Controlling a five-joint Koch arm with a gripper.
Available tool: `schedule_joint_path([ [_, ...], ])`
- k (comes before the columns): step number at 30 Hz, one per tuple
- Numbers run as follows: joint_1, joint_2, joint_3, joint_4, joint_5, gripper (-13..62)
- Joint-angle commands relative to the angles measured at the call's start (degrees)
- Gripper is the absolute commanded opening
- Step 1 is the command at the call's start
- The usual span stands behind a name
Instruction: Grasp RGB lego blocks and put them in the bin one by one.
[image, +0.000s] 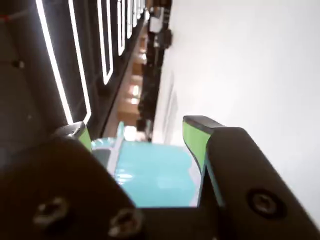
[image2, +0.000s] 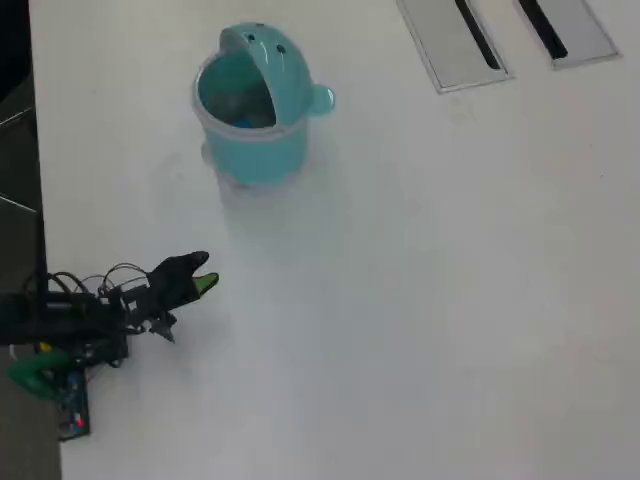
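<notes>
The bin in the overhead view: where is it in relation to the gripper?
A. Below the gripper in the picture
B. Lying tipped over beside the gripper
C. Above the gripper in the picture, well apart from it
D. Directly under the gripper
C: the bin stands upright near the top of the view, with bare table between it and the gripper at lower left.

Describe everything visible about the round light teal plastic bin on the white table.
The round light teal plastic bin stands upright on the white table, toward the top left of the overhead view, apart from the arm. Its domed swing lid, marked with small dark holes, is tipped back, leaving the mouth open. A rounded side knob juts out on the right. The plastic looks smooth and slightly glossy. Something bluish lies inside, too blurred to identify. The wrist view shows its teal wall between the green-tipped jaws, not touching them.
</notes>
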Motion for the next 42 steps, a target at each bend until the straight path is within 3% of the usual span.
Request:
schedule_joint_path([
  [1,0.35,4.13,1.67,-9.49,2.2,33.7],
  [11,4.22,4.04,5.8,-7.73,4.39,35.5],
  [18,8.61,3.96,5.8,5.89,3.78,35.9],
  [27,7.56,3.87,5.8,23.55,3.6,35.9],
  [42,7.56,3.34,5.8,31.03,1.85,34.5],
])
